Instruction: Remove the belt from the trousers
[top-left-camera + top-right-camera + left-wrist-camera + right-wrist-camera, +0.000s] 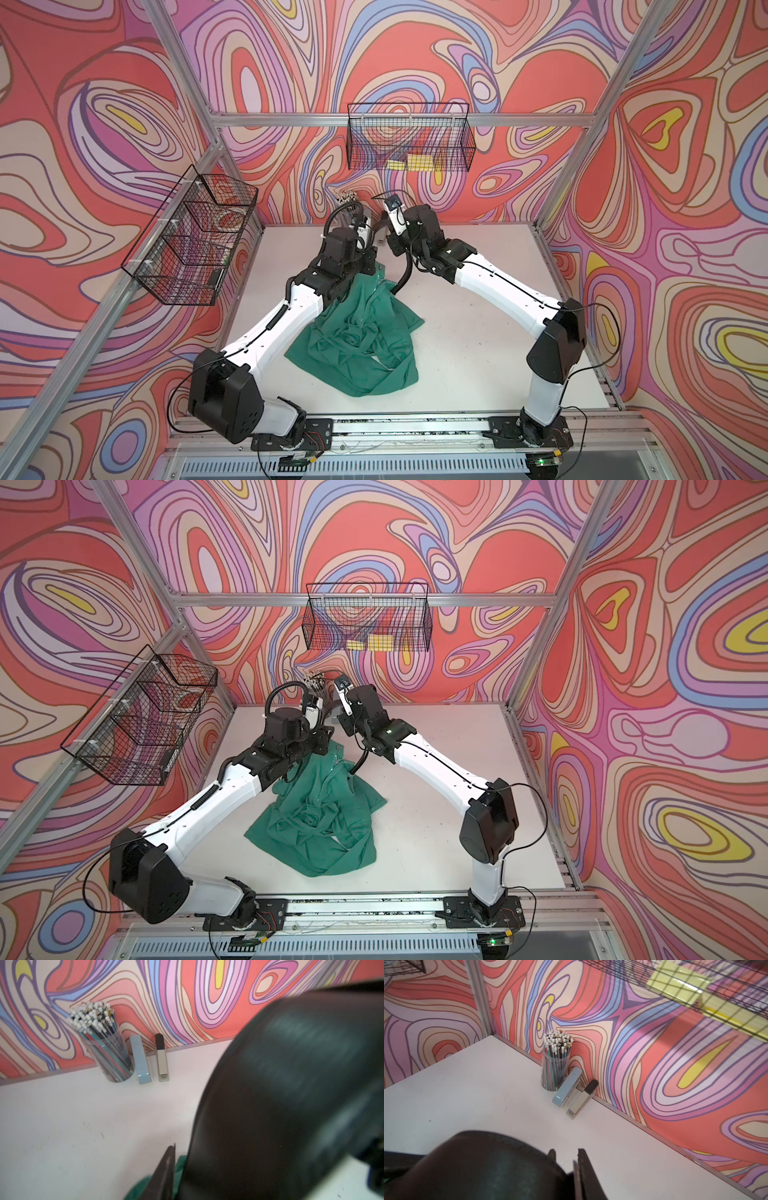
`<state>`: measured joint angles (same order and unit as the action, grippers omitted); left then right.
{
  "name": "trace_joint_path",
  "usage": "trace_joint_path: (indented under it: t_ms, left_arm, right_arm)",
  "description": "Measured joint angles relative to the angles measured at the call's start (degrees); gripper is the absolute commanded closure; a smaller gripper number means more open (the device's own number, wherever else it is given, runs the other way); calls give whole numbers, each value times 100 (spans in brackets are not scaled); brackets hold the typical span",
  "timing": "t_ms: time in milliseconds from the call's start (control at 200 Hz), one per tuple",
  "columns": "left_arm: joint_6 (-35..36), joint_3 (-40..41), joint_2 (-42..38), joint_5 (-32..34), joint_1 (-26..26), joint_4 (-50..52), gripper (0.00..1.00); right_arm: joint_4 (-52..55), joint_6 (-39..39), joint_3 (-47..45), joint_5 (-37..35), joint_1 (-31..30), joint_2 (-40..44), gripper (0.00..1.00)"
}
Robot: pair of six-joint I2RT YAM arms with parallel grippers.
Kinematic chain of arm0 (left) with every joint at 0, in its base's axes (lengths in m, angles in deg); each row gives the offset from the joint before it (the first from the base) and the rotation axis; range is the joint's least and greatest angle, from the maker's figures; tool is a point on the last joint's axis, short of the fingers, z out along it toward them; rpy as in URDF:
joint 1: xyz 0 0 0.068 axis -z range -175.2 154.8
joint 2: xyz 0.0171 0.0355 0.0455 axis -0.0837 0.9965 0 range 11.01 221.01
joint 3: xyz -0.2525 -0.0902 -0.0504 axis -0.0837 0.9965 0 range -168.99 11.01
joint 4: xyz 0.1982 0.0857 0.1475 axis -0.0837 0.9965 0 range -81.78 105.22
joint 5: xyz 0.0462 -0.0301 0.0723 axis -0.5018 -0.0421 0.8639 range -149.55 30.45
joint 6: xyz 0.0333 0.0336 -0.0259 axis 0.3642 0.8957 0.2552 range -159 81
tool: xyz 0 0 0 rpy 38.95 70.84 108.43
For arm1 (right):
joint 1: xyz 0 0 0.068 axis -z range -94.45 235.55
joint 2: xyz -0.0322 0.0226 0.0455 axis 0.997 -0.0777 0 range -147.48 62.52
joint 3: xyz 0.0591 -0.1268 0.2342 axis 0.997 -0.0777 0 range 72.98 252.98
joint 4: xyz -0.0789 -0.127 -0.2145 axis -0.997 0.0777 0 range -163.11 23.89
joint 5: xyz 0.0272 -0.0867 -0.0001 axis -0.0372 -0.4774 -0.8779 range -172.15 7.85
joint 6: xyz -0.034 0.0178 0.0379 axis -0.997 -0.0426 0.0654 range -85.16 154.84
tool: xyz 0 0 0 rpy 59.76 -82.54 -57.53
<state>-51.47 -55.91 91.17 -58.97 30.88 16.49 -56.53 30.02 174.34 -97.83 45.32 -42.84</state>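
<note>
Teal-green trousers [361,332] lie on a white bench [478,340]; the belt [483,1167] is black. The walls [415,50] swirl coral, lilac, blue and yellow. A black wire basket [361,137] holds yellow notes [415,162].

You get bright, even light in both top views, with soft shadows on the desk [478,332]. In both wrist views the belt [291,1095] looms close and blurred, while the far wall [654,1043] stays sharp.

A robotics lab test cell: aluminium framing [282,119], swirl-printed backdrop walls [415,54], wire baskets [409,137] and two robot arms [274,328] on a rail [415,426] beside a white surface [478,353].
</note>
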Motion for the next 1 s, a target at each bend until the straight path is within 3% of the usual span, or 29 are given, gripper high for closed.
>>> trace_joint_path:
  t_ms: [331, 511, 616, 766, 1002]
  left_arm:
    - [-1906, 1421, -35, -313, -490, -1119, 41]
    - [-2170, 1589, -74, -579, -533, -1401, 34]
    - [-1884, 1589, -278, -726, -584, -1432, 30]
    - [-949, 1473, -785, -1071, -575, -1591, 27]
    - [785, 358, -870, -1318, -243, -1357, 26]
  right_arm:
    - [-695, 1775, -361, 575, 697, 787, 100]
    - [-898, 2208, -616, 1209, 927, 857, 100]
    - [-1058, 2227, -730, 1716, 940, 857, 100]
    - [-1187, 2166, -905, 2433, 940, 857, 100]
    - [-1045, 1917, -966, 3025, 940, 855, 100]
